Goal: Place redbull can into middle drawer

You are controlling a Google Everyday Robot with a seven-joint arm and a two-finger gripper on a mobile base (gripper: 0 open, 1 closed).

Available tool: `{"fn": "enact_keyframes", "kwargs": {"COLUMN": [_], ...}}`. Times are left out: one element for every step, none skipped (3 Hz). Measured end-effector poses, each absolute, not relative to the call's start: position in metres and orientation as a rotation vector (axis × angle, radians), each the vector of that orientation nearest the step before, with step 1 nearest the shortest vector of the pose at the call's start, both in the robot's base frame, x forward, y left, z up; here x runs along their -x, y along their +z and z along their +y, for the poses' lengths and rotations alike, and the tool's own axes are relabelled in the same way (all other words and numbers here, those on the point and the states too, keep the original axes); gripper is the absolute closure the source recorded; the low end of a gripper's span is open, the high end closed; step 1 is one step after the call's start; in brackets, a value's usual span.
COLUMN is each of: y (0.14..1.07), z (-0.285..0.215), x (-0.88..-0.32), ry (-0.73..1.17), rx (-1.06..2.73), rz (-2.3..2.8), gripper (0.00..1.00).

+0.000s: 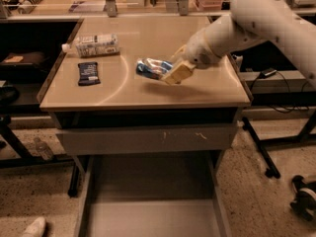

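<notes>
Redbull can [149, 67] right at centre stage, blue and silver, tipped over on a slant above the middle of the tan tabletop [163, 31], its left end pointing toward the left side of the table and its right end buried in the gripper [172, 71]. And the gripper has it: the tan fingers [179, 73] are pinched on that right end, one broad pad lying across the front of the can, so the can juts out leftward from the claw. A soft shadow lies on the tabletop just below and to the right of the pair; whether the can's low end touches the surface I cannot tell. The white arm [237, 26] comes in from the upper right, wrist bent down to the grip. Moving out from there, a flat dark-blue snack bar [89, 73] lies well to the left of the can, and behind it a clear bottle [92, 44] with a white label lies on its side near the table's left rear. Below the tabletop's front edge sits a flat grey front panel [143, 141] with small orange scratches. Lower again, the middle drawer [153, 217] stands pulled out toward the camera, grey floor bare, thin side walls running forward, well below the can and gripper.
</notes>
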State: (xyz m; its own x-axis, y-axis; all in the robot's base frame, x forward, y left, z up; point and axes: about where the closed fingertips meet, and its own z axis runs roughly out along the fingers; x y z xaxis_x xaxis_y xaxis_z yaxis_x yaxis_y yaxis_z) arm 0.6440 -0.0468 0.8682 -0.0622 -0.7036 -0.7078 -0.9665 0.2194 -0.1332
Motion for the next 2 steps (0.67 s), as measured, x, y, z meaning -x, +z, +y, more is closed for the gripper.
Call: {"fn": "enact_keyframes", "kwargs": {"y": [0.858, 0.84], "z": [-0.074, -0.096], "x": [-0.589, -0.531], "ry": [0.494, 0.509], "rx": [1.542, 1.527], "rz": [1.825, 1.835], "gripper": [1.0, 1.0]}}
